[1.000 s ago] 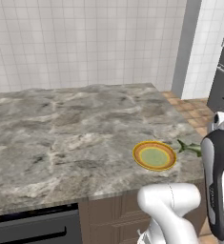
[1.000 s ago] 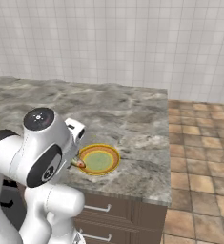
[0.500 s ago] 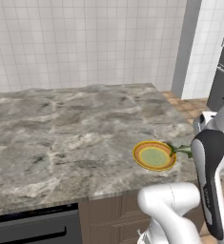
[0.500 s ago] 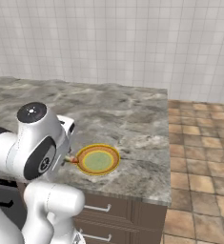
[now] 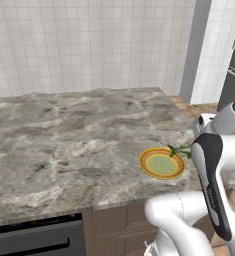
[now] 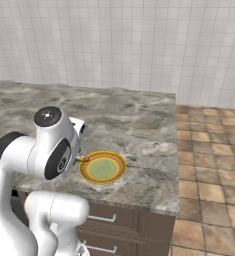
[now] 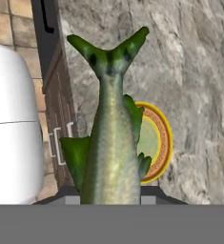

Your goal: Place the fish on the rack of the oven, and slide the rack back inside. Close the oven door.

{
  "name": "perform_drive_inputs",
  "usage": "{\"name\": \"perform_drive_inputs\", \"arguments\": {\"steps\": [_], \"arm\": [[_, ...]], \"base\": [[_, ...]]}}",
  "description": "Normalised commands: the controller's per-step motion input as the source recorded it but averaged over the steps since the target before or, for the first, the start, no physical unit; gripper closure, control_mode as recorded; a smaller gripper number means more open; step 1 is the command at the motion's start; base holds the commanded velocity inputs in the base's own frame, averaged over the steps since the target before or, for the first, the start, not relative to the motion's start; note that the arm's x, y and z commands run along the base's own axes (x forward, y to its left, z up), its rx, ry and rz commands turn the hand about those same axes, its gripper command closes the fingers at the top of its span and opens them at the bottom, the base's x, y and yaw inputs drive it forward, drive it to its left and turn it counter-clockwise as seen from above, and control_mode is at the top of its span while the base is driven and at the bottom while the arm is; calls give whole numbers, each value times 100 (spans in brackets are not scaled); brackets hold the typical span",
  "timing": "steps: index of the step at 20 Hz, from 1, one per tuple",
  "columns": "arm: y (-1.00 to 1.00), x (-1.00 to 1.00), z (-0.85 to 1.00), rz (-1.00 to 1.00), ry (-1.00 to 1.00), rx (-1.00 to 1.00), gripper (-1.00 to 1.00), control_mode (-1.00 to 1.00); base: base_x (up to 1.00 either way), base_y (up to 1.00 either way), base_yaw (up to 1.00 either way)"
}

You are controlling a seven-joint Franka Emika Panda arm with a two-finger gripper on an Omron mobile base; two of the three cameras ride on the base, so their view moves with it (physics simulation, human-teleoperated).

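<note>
My gripper [image 7: 111, 191] is shut on the fish [image 7: 111, 143], a slender green-grey fish with a pale flank. It hangs from the jaws with its forked tail pointing away from the hand. Its body hides my fingertips. In the left base view the fish's green tail [image 5: 179, 150] sticks out from behind my forearm, just above the right rim of the orange-rimmed plate [image 5: 162, 163]. The plate [image 6: 102, 167] lies near the counter's front edge with nothing on it. The oven, its rack and the oven door are out of view.
The grey marble counter [image 5: 64, 135] runs left and back to a white tiled wall. A black appliance front [image 5: 34, 241] sits under the counter at lower left. Brown drawers [image 6: 114, 225] lie below the plate. A grey fridge [image 5: 234, 75] stands at right, beside tiled floor [image 6: 209, 165].
My arm has swung slightly while holding the fish, and the fish's tail has shifted a little toward the plate. The plate has not moved.
</note>
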Motion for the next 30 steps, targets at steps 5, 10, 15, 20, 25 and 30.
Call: {"name": "perform_drive_inputs", "arguments": {"steps": [5,10,15,20,25,30], "arm": [[0,7,-9,0,0,0,100,-100],[0,0,-10,0,0,0,100,100],[0,0,0,0,0,0,100,100],[0,0,0,0,0,0,100,100],[0,0,0,0,0,0,100,100],[0,0,0,0,0,0,100,100]], "base": [[0,0,0],[0,0,0],[-47,0,1],[-80,0,0],[-79,-17,-2],[-65,-81,-7]]}}
